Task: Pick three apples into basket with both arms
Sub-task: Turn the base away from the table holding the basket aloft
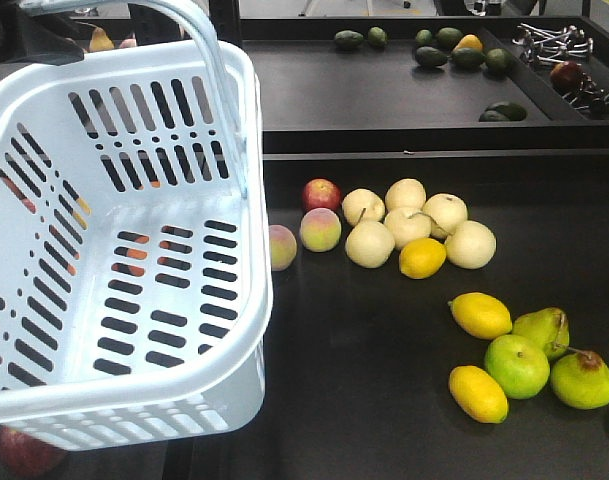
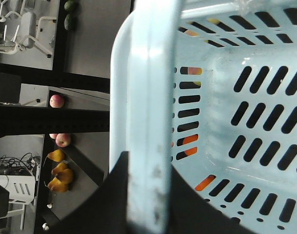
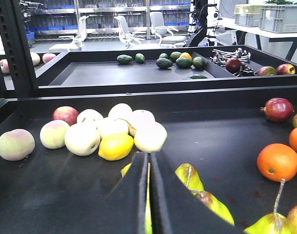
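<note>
Basket hides fruit, cropped at frame edge.
The basket [image 1: 134,70] runs off the left edge and covers the top of a dark red apple [image 1: 24,452] beneath it.

This looks like a robotics lab staged as a produce stand. Black tray-like worktops [image 3: 221,141] carry loose fruit [image 3: 116,146]. Behind them stand white office chairs [image 3: 125,30], shelves of blue bins [image 3: 102,20], and grey crates [image 3: 281,13] on a table.

Left gripper [image 2: 148,197] clamps the basket [image 2: 120,87]; right gripper's [image 3: 149,195] jaws closed
</note>
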Tool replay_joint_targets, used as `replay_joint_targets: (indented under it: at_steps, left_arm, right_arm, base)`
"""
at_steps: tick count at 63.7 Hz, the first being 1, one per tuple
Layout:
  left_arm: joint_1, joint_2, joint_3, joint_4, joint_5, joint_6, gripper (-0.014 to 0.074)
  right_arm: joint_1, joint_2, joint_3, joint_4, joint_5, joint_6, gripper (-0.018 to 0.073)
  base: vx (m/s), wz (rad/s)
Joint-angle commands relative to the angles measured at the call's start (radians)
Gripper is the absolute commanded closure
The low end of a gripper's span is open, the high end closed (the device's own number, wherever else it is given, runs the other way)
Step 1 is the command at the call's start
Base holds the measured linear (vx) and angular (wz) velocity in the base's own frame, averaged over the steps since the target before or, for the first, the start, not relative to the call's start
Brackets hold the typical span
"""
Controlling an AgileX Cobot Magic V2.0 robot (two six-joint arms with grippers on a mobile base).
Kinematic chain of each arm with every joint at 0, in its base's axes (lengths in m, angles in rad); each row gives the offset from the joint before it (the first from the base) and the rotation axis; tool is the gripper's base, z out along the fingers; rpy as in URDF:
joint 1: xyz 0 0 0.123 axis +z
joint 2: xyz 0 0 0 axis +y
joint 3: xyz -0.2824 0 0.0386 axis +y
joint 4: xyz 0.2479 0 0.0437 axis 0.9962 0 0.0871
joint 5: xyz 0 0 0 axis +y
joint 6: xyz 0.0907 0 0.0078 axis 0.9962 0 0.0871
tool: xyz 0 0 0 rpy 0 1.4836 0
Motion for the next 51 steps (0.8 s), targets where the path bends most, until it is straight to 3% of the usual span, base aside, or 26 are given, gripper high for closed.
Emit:
replay_joint_targets:
  at_steps: [1,29,51]
  left_arm:
    - [-0.002,-0.027,-0.033,0.013,-0.042,-0.009,0.0603]
    - [-0.002,-0.027,-0.033,0.013,-0.043,-0.009,0.0603]
    - [-0.002,-0.027,-0.033,0.013,-0.043,-0.009,0.0603]
  right_arm:
    - [-0.005,-0.014,0.012,0.0,-0.078,-0.001,0.0568]
    - [-0.005,-0.014,0.012,0.0,-0.078,-0.001,0.0568]
    - [-0.005,-0.014,0.012,0.0,-0.078,-0.001,0.0568]
  base:
    - [0.0,0.03]
    - [-0.03,0.12]
    - [-0.05,0.33]
